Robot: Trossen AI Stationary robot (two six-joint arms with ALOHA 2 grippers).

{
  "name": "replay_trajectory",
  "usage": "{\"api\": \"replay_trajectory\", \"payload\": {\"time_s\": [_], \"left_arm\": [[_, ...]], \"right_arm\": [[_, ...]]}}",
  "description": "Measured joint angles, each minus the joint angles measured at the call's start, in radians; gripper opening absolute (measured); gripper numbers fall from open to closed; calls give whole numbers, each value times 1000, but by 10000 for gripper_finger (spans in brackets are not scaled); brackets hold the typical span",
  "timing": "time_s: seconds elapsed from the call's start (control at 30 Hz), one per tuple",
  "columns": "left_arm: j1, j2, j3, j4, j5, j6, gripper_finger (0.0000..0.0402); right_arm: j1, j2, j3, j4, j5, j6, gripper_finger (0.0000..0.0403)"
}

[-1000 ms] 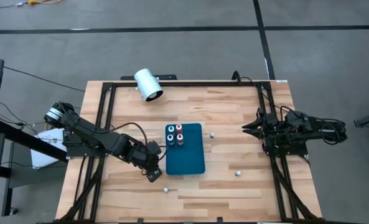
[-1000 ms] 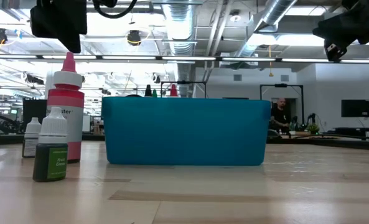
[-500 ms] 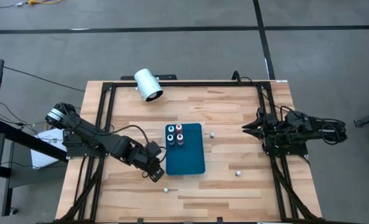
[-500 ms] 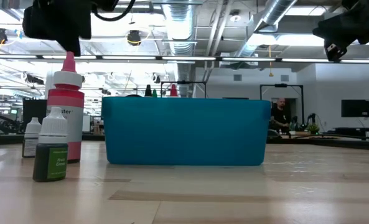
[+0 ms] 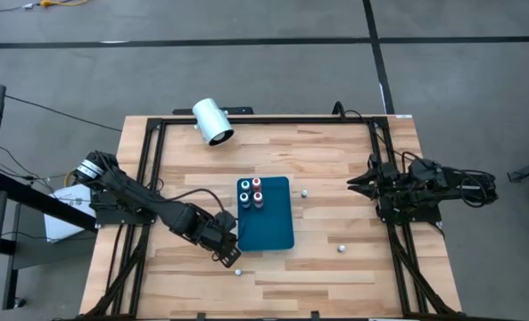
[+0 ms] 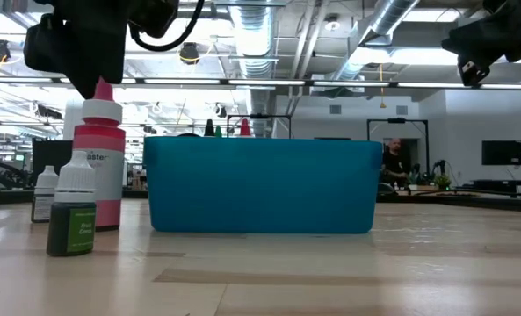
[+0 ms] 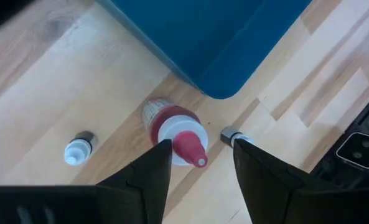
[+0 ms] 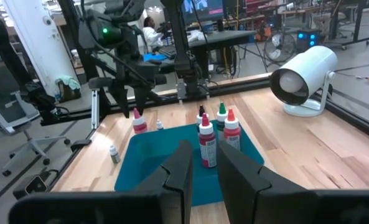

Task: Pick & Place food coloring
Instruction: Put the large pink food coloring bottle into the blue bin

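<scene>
The left hand (image 5: 227, 252) hangs over the near-left corner of the flat blue rectangular tray (image 5: 277, 234), above the pale wooden plank surface (image 5: 335, 169). Its two dark fingers (image 7: 148, 176) stand apart with nothing gripped, one on each side of a pink-red food coloring bottle with a white collar and red tip (image 7: 179, 136). That bottle stands upright on the surface just beside the tray's corner, and in the low view (image 6: 99, 156) its tip sits right under the dark hand. A small green-filled bottle with a white cap (image 6: 72, 216) stands near it, closer to the low camera, and a tiny pale bottle with a white cap (image 6: 44, 193) stands just beside it, farther back.

At the far-left corner of the surface lies a large white cylinder (image 5: 212, 121).

Inside the tray, at its far end, four bottles stand upright in a tight cluster (image 5: 251, 193), one with a green top, one with a black top and two with red tops. A further tiny white-capped bottle (image 5: 304, 192) stands on the surface just right of the tray, and another (image 5: 342, 247) stands nearer the front, well apart from the tray.

The right hand (image 5: 353, 183) waits at the right edge of the surface, raised and pointing toward the tray, its fingers (image 8: 177, 171) narrowly parted with nothing between them.
</scene>
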Motion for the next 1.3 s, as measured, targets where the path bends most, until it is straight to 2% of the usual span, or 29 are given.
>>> {"api": "replay_trajectory", "payload": {"time_s": [1.07,1.3], "left_arm": [[4,5,21,-58,-40,65,166],[4,5,22,-76,-39,81,116]], "right_arm": [[0,0,0,1,0,0,60],[0,0,0,1,0,0,60]]}}
